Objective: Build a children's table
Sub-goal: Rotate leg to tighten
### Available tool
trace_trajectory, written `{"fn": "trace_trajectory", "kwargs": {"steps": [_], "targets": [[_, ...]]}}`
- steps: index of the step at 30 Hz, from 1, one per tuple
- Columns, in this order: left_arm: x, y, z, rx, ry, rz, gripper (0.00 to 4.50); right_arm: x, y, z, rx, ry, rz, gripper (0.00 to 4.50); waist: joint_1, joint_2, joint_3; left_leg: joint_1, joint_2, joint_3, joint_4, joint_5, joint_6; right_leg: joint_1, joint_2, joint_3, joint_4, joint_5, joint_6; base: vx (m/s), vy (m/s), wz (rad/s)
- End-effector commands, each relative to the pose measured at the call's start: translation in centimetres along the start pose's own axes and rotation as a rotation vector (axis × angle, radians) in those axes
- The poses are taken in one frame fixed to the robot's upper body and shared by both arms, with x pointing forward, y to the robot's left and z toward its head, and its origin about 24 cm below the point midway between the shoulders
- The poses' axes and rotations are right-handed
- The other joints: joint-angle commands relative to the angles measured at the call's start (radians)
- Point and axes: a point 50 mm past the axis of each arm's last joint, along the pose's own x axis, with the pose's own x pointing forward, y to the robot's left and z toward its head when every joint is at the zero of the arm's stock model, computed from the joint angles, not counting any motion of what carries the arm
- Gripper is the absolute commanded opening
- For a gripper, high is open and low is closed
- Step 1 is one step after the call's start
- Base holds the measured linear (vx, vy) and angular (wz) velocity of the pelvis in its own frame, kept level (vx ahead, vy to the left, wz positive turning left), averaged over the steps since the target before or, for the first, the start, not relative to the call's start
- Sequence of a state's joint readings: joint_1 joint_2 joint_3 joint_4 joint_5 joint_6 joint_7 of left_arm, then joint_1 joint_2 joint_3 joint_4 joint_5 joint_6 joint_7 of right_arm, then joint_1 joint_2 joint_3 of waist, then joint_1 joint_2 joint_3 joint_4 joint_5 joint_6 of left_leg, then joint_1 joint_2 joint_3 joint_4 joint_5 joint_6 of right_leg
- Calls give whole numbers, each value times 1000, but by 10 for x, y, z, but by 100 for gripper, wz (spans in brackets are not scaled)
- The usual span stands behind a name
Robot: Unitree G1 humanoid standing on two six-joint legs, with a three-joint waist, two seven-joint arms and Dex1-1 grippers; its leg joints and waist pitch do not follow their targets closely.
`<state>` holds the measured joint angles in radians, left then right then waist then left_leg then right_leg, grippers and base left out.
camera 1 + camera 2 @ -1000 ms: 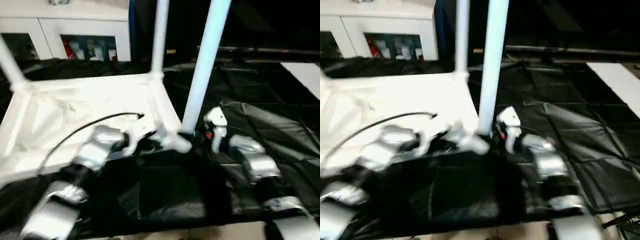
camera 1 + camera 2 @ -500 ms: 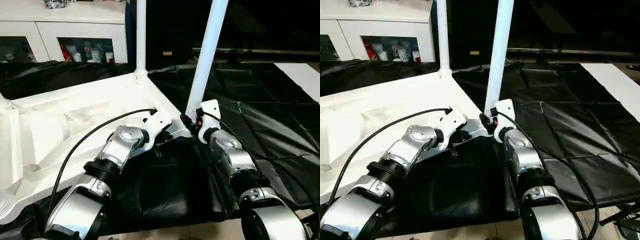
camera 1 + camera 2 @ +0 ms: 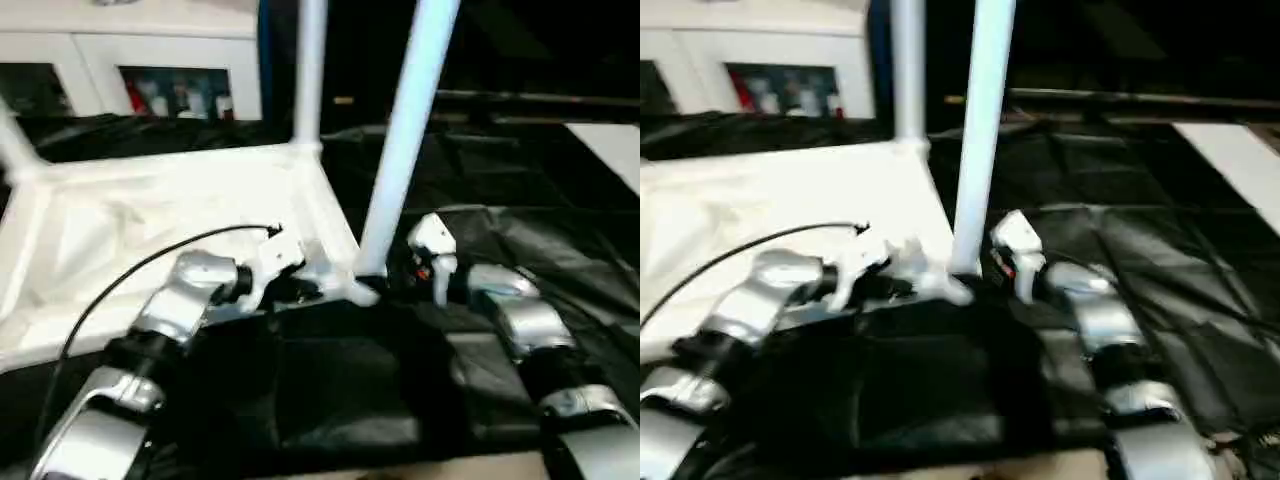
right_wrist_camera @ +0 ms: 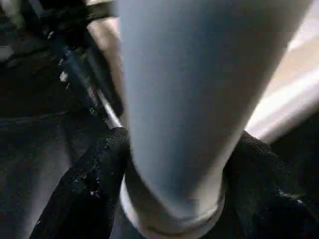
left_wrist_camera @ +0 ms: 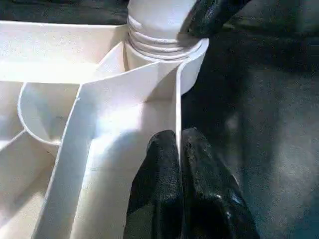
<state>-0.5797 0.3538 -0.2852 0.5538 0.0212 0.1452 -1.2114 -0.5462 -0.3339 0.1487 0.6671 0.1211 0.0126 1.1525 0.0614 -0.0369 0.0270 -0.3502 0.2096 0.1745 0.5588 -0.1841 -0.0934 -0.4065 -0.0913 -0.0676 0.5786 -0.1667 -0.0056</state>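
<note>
1. Left eye view: the upturned children's table [image 3: 170,220] lies on black sheeting [image 3: 520,200], at about ten o'clock.
2. Left fingers [image 5: 182,172] pinch its rim wall, closed narrow.
3. Right fingers [image 4: 92,184] straddle the near corner's leg [image 3: 405,140]; grip uncertain.

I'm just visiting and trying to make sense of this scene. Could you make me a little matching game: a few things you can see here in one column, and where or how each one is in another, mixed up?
Things:
1. left gripper
2. right gripper
3. far leg
4. cabinet

States:
A. stands upright in the far corner of the upturned table top
B. fingers either side of the near leg, close above its socket
C. stands behind the table, glass doors showing
D. shut on the thin rim of the table top

Pairs: 1-D, 2-B, 3-A, 4-C
</note>
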Motion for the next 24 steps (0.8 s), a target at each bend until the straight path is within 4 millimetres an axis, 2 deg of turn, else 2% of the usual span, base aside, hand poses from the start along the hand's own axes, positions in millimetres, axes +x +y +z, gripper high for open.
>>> {"fn": "trace_trajectory", "kwargs": {"steps": [1,2,4,5,8,9,10,11,12,15,17,20,22,24], "targets": [[8,-10,3,7,-37,-105,0,0,6,-5,9,29,52,300,1,11,-52,4,23,13,-50,-137,102,52,-34,34,-33,-10,-295,0,0,0],[7,-10,4,8,-38,-107,0,0,6,-5,10,29,53,300,1,10,-51,2,24,12,-52,-143,100,54,-34,33,-33,-16,-295,0,0,0],[6,-9,5,11,-40,-108,0,-1,6,-5,13,32,56,300,2,14,-50,2,24,12,-53,-176,88,55,-38,33,-37,-56,-288,0,0,0],[6,-8,5,12,-41,-107,0,-1,8,-6,15,44,70,300,3,9,-47,3,23,11,-56,-211,73,55,-39,34,-43,-116,-274,0,0,0],[6,-6,6,16,-41,-92,0,0,10,-10,24,54,85,300,6,9,-45,3,23,10,-57,-228,60,53,-43,36,-48,-172,-256,0,0,0],[6,-6,6,15,-43,-89,0,1,11,-10,37,51,94,300,6,4,-46,2,23,9,-58,-227,57,53,-43,36,-48,-181,-250,0,0,0],[6,-6,6,15,-44,-89,0,2,12,-10,42,49,98,277,6,5,-46,2,23,9,-58,-225,57,53,-42,36,-48,-183,-248,0,0,0],[5,-5,6,14,-45,-83,0,3,12,-10,47,47,99,277,6,4,-46,2,23,9,-58,-221,57,52,-43,37,-48,-181,-246,0,0,0],[4,-5,6,13,-47,-76,0,4,12,-10,50,45,101,277,6,-3,-46,0,23,9,-57,-209,60,53,-42,36,-47,-173,-244,0,0,0],[3,-5,4,9,-42,-67,0,5,13,-10,56,47,109,257,7,0,-46,-1,22,9,-56,-191,66,54,-43,36,-45,-166,-242,0,0,0],[2,-5,3,7,-40,-65,0,6,13,-10,59,49,115,256,7,-2,-46,0,22,9,-56,-192,67,53,-43,36,-46,-173,-241,0,0,0],[2,-5,2,3,-37,-50,0,6,13,-10,72,35,106,254,7,1,-46,0,22,8,-56,-195,64,53,-44,36,-46,-180,-239,0,0,0],[3,-3,0,-10,-23,0,0,8,14,-13,96,12,73,254,6,6,-46,0,22,8,-56,-195,62,52,-43,37,-45,-173,-239,0,0,0],[6,1,-2,-20,-11,59,0,11,14,-16,111,2,22,254,5,5,-44,2,22,8,-58,-212,55,49,-43,37,-50,-193,-235,0,0,0]]}}
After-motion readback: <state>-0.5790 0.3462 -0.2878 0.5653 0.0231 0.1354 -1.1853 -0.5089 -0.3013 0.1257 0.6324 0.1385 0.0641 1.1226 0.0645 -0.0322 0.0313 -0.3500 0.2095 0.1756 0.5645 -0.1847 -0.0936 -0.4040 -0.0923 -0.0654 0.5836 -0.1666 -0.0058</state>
